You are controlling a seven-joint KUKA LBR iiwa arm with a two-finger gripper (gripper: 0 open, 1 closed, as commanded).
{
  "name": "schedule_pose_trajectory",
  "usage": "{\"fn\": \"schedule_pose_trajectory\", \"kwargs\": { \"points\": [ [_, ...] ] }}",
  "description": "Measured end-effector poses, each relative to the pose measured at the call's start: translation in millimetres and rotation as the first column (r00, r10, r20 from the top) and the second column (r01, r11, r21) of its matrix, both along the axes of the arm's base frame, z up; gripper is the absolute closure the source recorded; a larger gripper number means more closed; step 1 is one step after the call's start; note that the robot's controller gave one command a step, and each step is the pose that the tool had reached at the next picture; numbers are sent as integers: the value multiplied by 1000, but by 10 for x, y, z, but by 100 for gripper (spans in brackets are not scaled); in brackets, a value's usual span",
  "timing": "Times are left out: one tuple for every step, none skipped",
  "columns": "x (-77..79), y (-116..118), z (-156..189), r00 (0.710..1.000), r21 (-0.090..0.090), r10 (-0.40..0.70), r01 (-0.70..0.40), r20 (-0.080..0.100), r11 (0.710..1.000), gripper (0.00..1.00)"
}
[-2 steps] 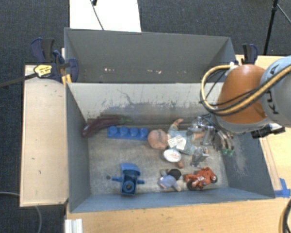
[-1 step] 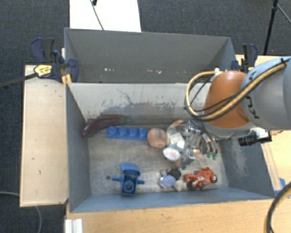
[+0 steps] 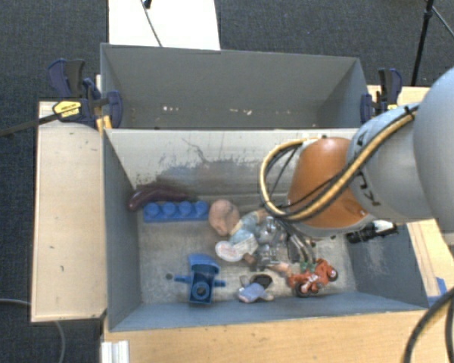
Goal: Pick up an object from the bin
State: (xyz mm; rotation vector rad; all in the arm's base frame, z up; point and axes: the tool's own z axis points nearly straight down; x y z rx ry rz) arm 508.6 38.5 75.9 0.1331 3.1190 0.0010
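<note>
Lying heaped toward the near wall of the bin (image 3: 121, 225), pale small things (image 3: 240, 243) sit beneath the gripper (image 3: 276, 249); whether it is spread or pressed together I cannot tell; a red toy (image 3: 312, 276) lies just beside the heap; a blue toy (image 3: 200, 280) sits nearer the left wall.

View's left, rear of bin (image 3: 122, 263) floor: dark maroon elongated piece (image 3: 147, 196), lying flat. Just in front, touching: blue strip (image 3: 175, 210) with a row of rounded studs. At strip's right end: pinkish rounded lump (image 3: 223, 216). Front, well apart from strip: blue plastic toy (image 3: 200, 280) with dark round hole. Right of it: small lilac item (image 3: 255, 289). Further right, near front wall: red-orange figure (image 3: 312, 277).
</note>
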Motion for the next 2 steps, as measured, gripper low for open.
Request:
{"fn": "schedule_pose_trajectory", "kwargs": {
  "points": [
    [0, 0, 0, 1000, 0, 1, -1, 0, 1000, 100],
    [-57, -107, 1598, 1000, 0, 5, -5, -14, 1000, 100]
  ]
}}
